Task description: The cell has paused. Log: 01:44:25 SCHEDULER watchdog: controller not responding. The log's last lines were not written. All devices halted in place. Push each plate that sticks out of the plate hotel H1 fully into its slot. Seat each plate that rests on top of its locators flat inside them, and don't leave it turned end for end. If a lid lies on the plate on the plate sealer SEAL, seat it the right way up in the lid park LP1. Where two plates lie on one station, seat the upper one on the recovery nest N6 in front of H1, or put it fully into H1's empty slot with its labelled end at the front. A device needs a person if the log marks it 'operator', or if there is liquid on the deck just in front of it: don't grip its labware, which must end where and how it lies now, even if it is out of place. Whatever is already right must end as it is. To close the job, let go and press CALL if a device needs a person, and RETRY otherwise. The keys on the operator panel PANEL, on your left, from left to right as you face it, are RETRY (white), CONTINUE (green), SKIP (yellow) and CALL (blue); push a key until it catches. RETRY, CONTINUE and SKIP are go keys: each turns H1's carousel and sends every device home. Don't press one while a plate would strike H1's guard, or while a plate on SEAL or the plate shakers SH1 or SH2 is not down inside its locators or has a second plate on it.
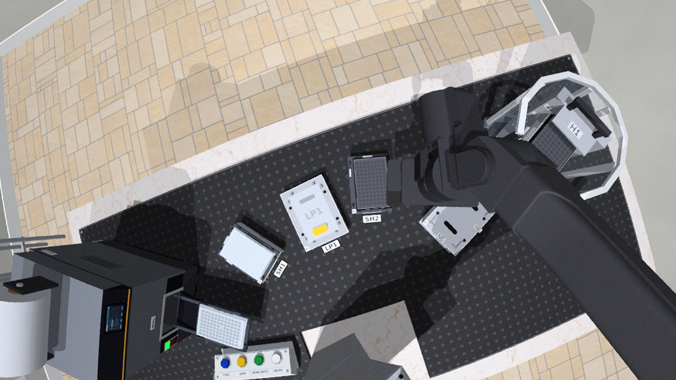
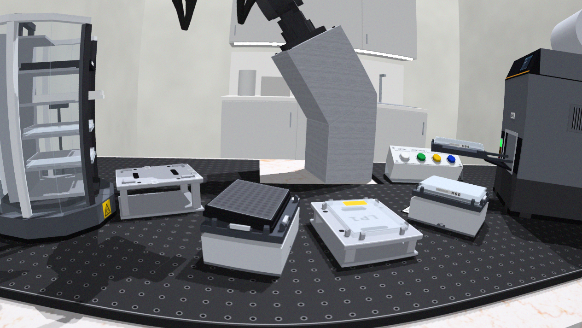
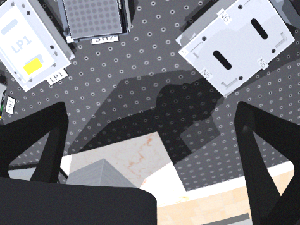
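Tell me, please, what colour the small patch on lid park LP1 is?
Yellow patch, clearest in the top view.

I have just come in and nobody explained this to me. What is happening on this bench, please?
One robot arm is working through a halted lab cell. Its gripper is open and empty, high above the deck between the recovery nest N6, which bears no plate, and shaker SH2. The dark plate on SH2 looks tilted, resting on its locators. A white plate sits on SH1, another on the sealer's tray. The lid park LP1 and the key panel are untouched.
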You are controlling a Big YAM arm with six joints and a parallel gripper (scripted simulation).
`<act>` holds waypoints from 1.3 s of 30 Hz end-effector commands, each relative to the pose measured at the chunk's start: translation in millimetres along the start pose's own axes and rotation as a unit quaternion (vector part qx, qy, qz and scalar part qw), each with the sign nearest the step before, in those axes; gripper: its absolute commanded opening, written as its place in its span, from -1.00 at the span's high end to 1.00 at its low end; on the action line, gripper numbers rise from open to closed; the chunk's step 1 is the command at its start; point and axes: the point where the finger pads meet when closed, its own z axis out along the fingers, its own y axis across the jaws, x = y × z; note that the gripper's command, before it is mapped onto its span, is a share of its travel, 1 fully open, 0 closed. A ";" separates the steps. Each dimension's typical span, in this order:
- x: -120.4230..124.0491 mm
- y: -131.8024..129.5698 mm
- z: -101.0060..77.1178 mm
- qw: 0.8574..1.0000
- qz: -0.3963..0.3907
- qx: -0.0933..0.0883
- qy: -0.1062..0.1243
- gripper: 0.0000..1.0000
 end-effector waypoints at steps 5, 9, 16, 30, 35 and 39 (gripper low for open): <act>-22.7 30.9 -12.9 0.992 -0.123 -0.004 -0.018 -1.00; -23.9 44.5 -13.0 0.992 -0.124 -0.004 -0.017 -1.00; -25.8 61.9 -13.2 0.993 -0.113 -0.004 -0.018 -1.00; -29.1 103.2 -13.7 0.993 -0.114 -0.005 -0.016 -1.00; -30.5 120.4 -13.9 0.993 -0.114 -0.005 -0.016 -1.00; -31.8 134.2 -14.1 0.993 -0.114 -0.005 -0.016 -1.00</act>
